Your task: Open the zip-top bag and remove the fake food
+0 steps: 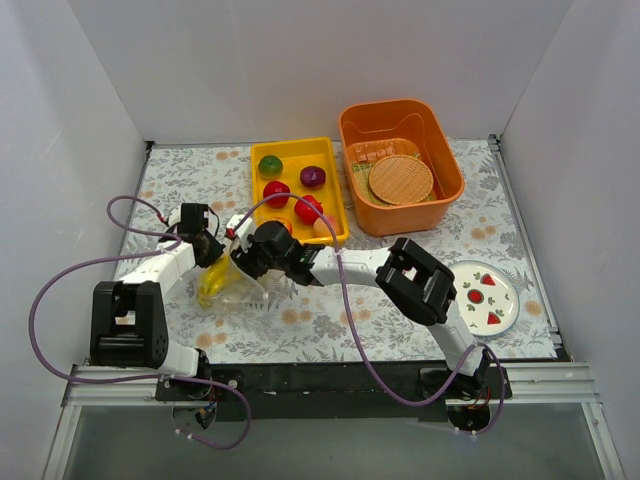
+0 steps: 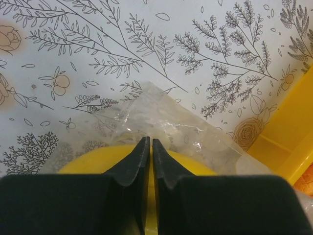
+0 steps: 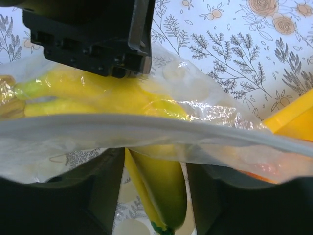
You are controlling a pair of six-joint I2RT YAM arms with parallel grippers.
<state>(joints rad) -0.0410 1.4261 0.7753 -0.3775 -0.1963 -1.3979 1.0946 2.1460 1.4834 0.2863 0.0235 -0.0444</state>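
Observation:
The clear zip-top bag lies on the floral mat in front of the yellow tray, with a bunch of yellow toy bananas inside. My left gripper is shut on the bag's film, above a banana; in the top view it is at the bag's far left edge. My right gripper reaches under the zip strip, its fingers closing on both sides of a banana. In the top view it is at the bag's mouth. Several toy fruits sit in the tray: green, purple, red.
An orange bin to the right of the tray holds a tan woven disc. A white plate with red marks lies at the right. The yellow tray's corner is close to the bag on the right. White walls enclose the table.

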